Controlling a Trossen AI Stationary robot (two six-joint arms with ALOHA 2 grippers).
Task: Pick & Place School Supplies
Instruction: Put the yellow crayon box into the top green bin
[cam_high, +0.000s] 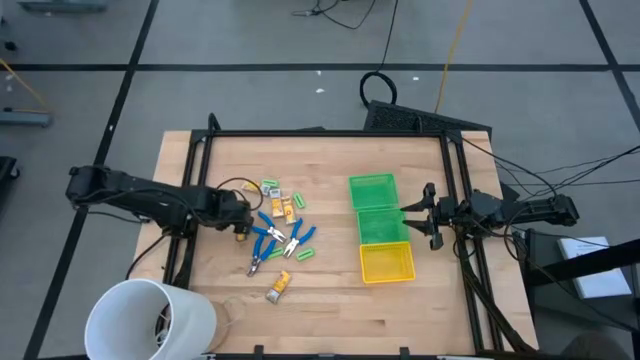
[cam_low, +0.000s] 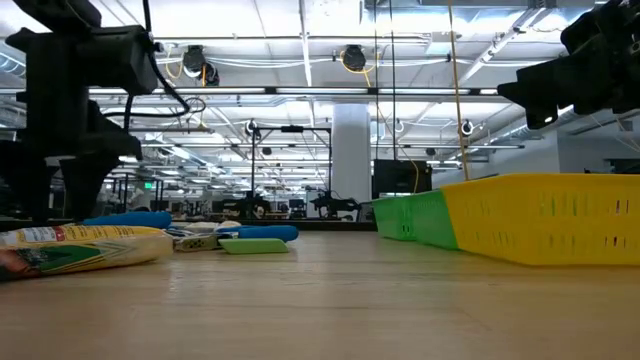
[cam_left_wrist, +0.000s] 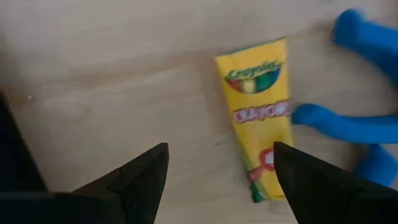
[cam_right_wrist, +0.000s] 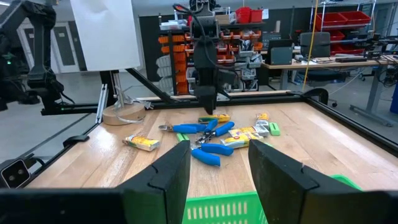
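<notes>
Right pincer (cam_high: 413, 217) beside seemingly bare bins (cam_high: 383, 191)

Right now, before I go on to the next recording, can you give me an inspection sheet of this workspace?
Surface: wooden table, bare around the items.
Job's things: crayon packs, green pieces and blue-handled pliers clustered left of centre; none in the bins.
Clutter: large white cup at the near-left corner.
Bins: two green bins and a yellow bin in a row.
End effectors: left end effector open above a crayon pack; right end effector open over a green bin, empty.
Cables: black bundles along the right edge.
Surroundings: workshop shelving, no person seen.
</notes>
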